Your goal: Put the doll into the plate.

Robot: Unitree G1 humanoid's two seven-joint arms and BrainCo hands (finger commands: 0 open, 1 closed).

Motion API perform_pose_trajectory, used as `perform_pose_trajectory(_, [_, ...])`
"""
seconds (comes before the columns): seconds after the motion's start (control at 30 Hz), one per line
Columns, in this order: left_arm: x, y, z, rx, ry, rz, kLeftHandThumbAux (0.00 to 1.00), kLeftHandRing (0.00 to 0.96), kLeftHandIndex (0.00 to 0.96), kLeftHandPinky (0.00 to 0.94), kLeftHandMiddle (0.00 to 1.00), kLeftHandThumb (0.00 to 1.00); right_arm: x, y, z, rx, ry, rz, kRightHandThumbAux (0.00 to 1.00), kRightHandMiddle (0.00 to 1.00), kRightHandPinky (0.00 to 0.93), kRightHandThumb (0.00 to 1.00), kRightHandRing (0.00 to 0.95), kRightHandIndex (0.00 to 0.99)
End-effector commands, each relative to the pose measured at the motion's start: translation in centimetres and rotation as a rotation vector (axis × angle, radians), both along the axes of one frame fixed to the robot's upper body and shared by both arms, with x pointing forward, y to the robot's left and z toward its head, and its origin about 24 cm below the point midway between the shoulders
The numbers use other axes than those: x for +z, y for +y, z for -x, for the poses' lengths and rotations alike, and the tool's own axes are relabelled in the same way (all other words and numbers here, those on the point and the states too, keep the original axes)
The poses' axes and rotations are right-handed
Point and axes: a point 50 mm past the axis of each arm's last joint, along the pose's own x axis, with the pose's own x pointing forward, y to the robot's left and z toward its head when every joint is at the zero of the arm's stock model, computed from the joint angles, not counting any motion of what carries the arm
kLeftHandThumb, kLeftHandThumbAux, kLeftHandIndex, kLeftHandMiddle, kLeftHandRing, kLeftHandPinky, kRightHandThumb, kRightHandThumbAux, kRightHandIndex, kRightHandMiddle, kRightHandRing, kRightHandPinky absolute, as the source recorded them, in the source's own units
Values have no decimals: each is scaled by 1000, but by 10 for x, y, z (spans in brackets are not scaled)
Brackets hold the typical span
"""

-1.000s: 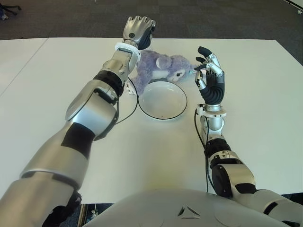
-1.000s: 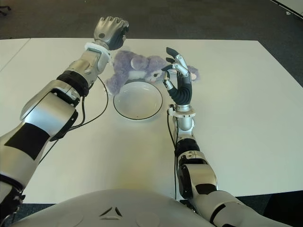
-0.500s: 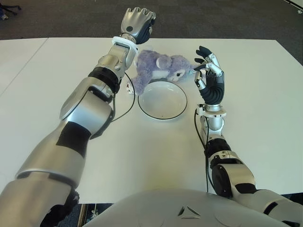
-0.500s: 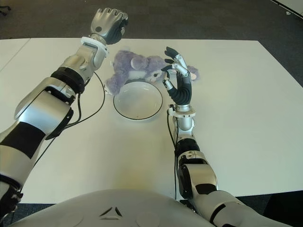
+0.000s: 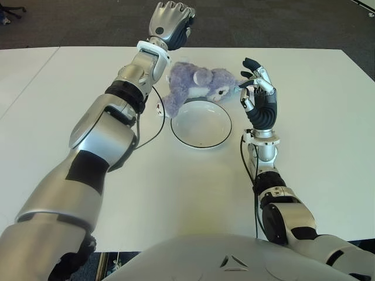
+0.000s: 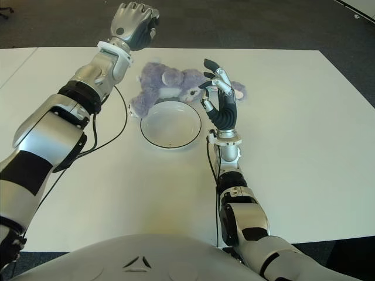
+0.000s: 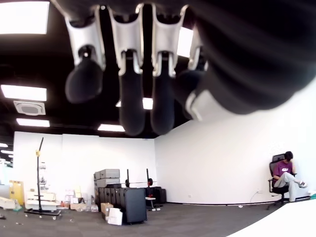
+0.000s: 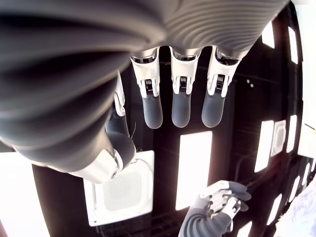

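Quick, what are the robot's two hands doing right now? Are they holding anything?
Left hand: raised beyond the fluffy purple doll, fingers curled, holding nothing.
Right hand: upright beside the doll, fingers relaxed, holding nothing.

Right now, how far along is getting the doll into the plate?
Nothing looks done yet: the purple plush doll lies on the table behind the empty white plate. Neither hand holds anything; the left hand is raised beyond the doll, and the right hand stands upright beside it. Grasping and placing remain.
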Motion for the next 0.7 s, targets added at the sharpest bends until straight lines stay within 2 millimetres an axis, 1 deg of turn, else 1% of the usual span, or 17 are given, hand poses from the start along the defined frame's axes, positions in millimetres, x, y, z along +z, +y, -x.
perform_pose_trajectory(0.03, [-26,-2,5,-71,147,8,478,421,96,448,325,346,-191,10,185,-58,1109,-84,719,172,223,701,144,426])
perform_pose_trajectory(0.07, [-28,-3,5,-80,157,-8,451,180,23,250,106,306,-191,11,186,-57,1109,-86,719,170,241,702,150,426])
perform_pose_trajectory(0.1, [-33,-5,7,-102,178,-46,446,139,11,216,69,299,-191,11,186,-59,1110,-87,719,170,244,702,151,426])
perform_pose_trajectory(0.13, [-36,-6,8,-117,192,-72,410,34,2,70,17,267,-191,11,186,-60,1110,-88,720,166,231,700,150,425])
perform_pose_trajectory(0.17, [-39,-7,9,-136,206,-98,393,8,0,22,4,250,-191,11,186,-61,1111,-87,720,165,221,699,147,425])
perform_pose_trajectory(0.23, [-42,-8,11,-155,219,-119,383,0,0,2,0,241,-191,12,186,-62,1111,-86,720,165,213,699,145,425])
perform_pose_trajectory(0.3, [-51,-12,15,-200,253,-146,355,0,0,0,0,205,-191,12,186,-62,1113,-90,720,168,203,699,138,425])
perform_pose_trajectory(0.37, [-56,-14,18,-224,273,-159,348,0,0,0,0,196,-191,13,187,-62,1113,-92,720,168,201,700,137,425])
perform_pose_trajectory(0.5, [-73,-17,24,-272,344,-177,309,0,0,0,0,180,-191,14,187,-56,1113,-90,719,169,207,702,136,426])
perform_pose_trajectory(0.7, [-80,-16,27,-300,381,-181,296,0,0,0,0,194,-191,15,187,-55,1113,-98,718,168,209,705,136,426])
